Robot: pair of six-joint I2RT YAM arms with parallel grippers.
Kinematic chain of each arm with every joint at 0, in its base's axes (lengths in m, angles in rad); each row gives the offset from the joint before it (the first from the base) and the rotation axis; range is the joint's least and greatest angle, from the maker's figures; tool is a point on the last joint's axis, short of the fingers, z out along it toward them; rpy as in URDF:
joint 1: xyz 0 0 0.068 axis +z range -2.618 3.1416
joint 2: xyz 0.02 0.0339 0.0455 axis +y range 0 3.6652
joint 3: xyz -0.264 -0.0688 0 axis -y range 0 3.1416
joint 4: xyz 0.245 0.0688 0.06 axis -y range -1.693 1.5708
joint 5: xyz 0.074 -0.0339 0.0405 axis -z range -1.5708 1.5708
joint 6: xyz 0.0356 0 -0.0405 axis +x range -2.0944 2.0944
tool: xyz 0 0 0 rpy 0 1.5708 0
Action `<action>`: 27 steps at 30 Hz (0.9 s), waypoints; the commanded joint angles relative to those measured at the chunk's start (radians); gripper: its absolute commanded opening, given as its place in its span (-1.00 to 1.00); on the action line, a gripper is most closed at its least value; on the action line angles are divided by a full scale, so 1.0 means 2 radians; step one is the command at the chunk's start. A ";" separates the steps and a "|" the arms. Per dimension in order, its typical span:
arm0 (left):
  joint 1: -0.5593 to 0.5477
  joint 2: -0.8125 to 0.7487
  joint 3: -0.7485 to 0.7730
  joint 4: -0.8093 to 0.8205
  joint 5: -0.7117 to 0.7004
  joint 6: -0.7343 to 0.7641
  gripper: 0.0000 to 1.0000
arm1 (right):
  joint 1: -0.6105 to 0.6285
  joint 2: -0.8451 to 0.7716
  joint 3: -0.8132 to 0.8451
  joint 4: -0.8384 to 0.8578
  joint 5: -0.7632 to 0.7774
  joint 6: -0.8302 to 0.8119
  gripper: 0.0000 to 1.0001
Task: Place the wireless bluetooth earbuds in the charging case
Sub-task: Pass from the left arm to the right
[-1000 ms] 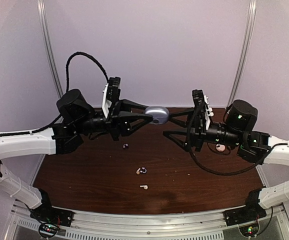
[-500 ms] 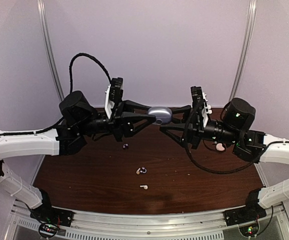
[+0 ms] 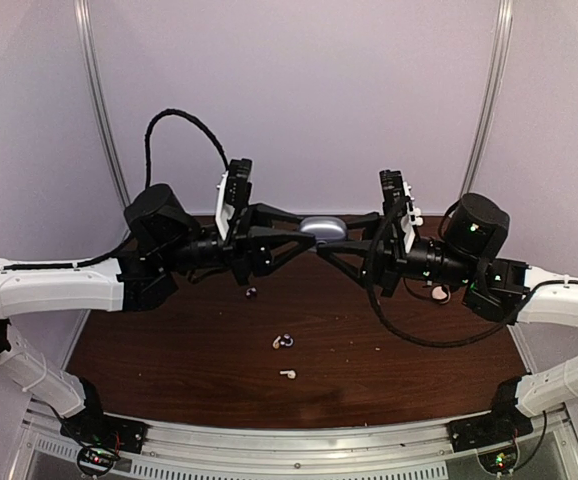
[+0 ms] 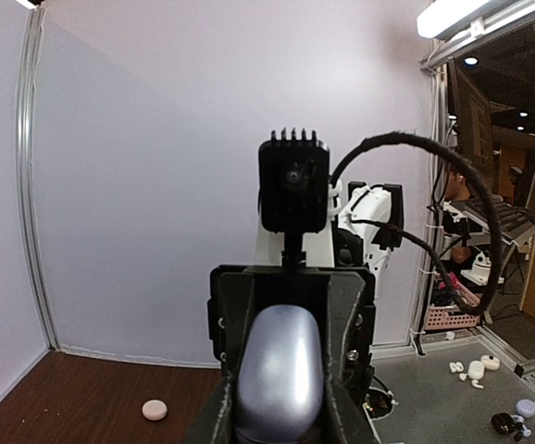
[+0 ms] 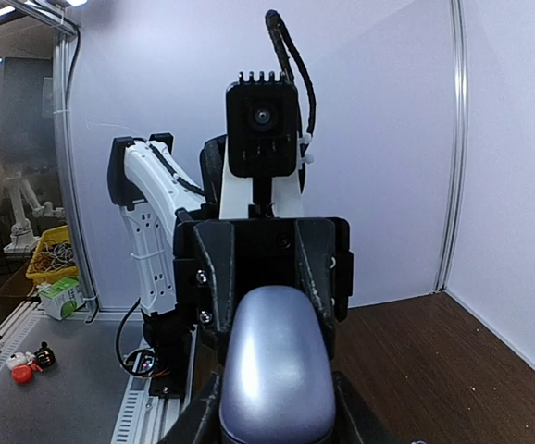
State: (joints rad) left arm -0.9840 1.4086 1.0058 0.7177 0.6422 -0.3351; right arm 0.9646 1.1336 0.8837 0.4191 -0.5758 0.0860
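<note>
Wireless bluetooth earbuds (image 3: 287, 374), tiny white and dark plastic beans, lie on the brown table (image 3: 169, 350) below the smooth lavender oval charging case (image 3: 322, 228). Left gripper (image 3: 307, 234) and right gripper (image 3: 339, 238) each clamp one end of it, aloft. The earbuds are judged light and slippery; pinch across the body.

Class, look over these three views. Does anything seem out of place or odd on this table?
Yes. The lavender charging case is up in mid-air, gripped from opposite sides by both arms' jaws. Meanwhile the earbuds lie scattered loose on the brown table below, well apart from the case they belong in.
</note>
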 commanded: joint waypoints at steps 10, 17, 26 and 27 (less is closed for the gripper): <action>-0.004 0.001 0.001 0.036 -0.002 0.000 -0.87 | 0.003 0.003 0.015 0.010 -0.004 0.006 -0.27; -0.004 0.002 0.000 0.027 -0.005 0.002 -0.84 | 0.003 0.001 0.015 0.008 -0.010 0.004 -0.50; -0.004 0.005 0.001 0.028 -0.006 0.003 -0.83 | 0.003 0.000 0.018 0.008 -0.015 0.002 -0.31; -0.004 0.005 0.002 0.029 -0.006 0.003 -0.83 | 0.003 0.000 0.018 0.008 -0.015 0.002 -0.31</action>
State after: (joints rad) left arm -0.9859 1.4101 1.0058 0.7338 0.6388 -0.3321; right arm 0.9653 1.1400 0.8875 0.4168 -0.5880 0.0967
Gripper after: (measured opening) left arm 0.280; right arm 0.344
